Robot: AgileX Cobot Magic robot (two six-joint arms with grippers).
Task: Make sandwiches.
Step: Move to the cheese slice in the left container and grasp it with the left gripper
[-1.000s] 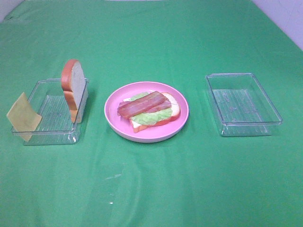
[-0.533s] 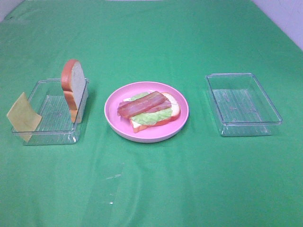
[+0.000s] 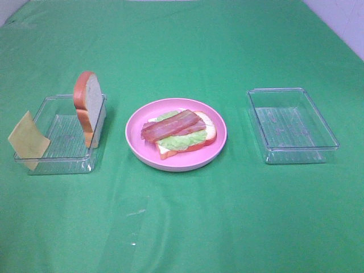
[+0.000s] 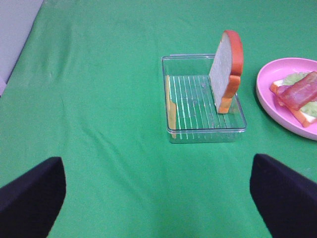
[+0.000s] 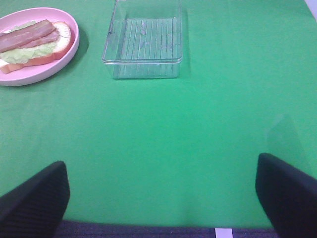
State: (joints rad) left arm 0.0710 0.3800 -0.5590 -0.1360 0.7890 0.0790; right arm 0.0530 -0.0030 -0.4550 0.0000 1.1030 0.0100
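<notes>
Left tool: spread wide, empty; upright bread slice well ahead.
Right tool: spread wide, empty; tray ahead.

You have no change to note in the high view, bread slice, cheese square and plated stack matching their places of a second ago, nothing moved

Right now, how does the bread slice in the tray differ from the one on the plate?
The tray bread slice stands on edge in the clear tray; the plate bread slice lies flat on the pink plate. The tray slice is bare; the plate slice carries lettuce and bacon. Both have white faces and orange-brown crusts.
</notes>
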